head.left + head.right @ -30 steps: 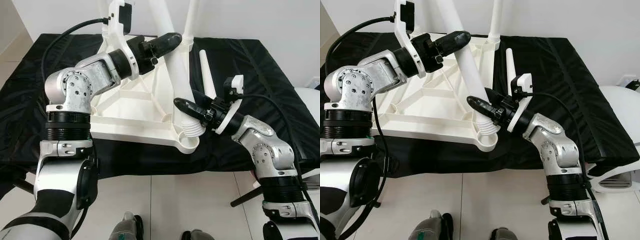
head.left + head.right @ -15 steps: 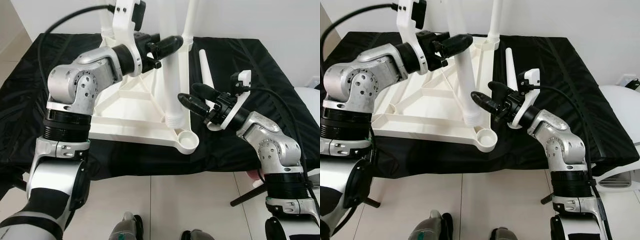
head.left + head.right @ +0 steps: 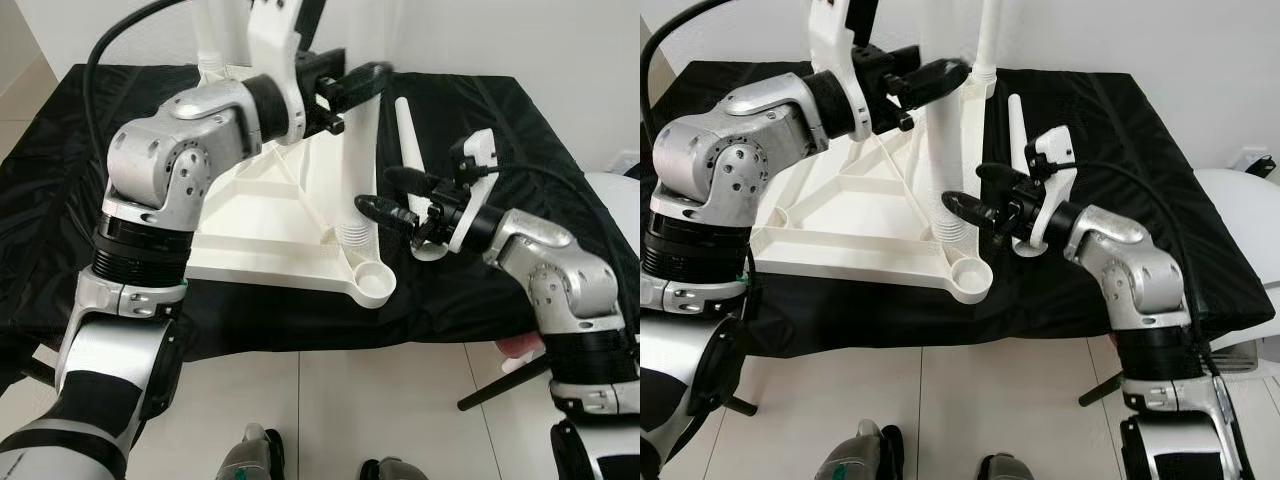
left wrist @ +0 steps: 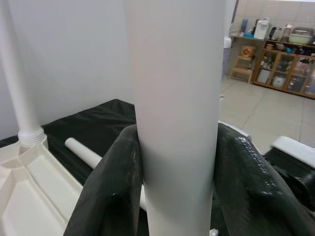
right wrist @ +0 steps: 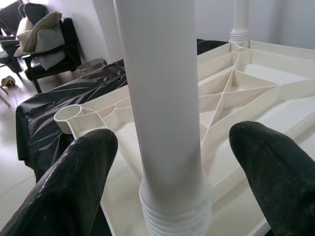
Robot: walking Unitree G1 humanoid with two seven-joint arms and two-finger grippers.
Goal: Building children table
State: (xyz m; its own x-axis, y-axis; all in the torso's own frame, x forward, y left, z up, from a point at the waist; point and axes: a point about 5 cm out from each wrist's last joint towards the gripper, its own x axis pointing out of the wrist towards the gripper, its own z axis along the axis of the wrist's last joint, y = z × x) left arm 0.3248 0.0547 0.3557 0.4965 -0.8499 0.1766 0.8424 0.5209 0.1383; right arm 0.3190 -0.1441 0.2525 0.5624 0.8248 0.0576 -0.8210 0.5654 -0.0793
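1. The upturned white tabletop [image 3: 270, 215] is lying on a black cloth [image 3: 520, 130]; its near right corner socket [image 3: 372, 285] is sitting empty, close to the cloth's front edge.
2. The left gripper [image 3: 352, 88] is clamping a white leg [image 3: 357, 165] high on its shaft, fingers [image 4: 110, 189] pressed to both sides. The leg is hanging near upright, its threaded end [image 5: 174, 216] above the tabletop's underside, just behind the empty socket and not in it.
3. The right gripper [image 3: 395, 198] is sitting at the leg's lower part, spread wide, one finger [image 5: 74, 169] on either side with daylight between pads and shaft. It is holding nothing.
4. Step in hand, as judged: seating this leg in the near right socket. To do it well, the left arm should be bringing the threaded end forward until it is centred over the socket, keeping the shaft plumb; the right gripper should be closing low on the leg to steady it, then guiding the thread straight down before any twisting, since a tilted start would likely cross the thread.
5. Count: one tabletop. Four legs visible: one held, two standing in the far corners [image 3: 987, 40] [image 3: 210, 45], one loose [image 3: 410, 135] lying on the cloth beyond the right gripper.
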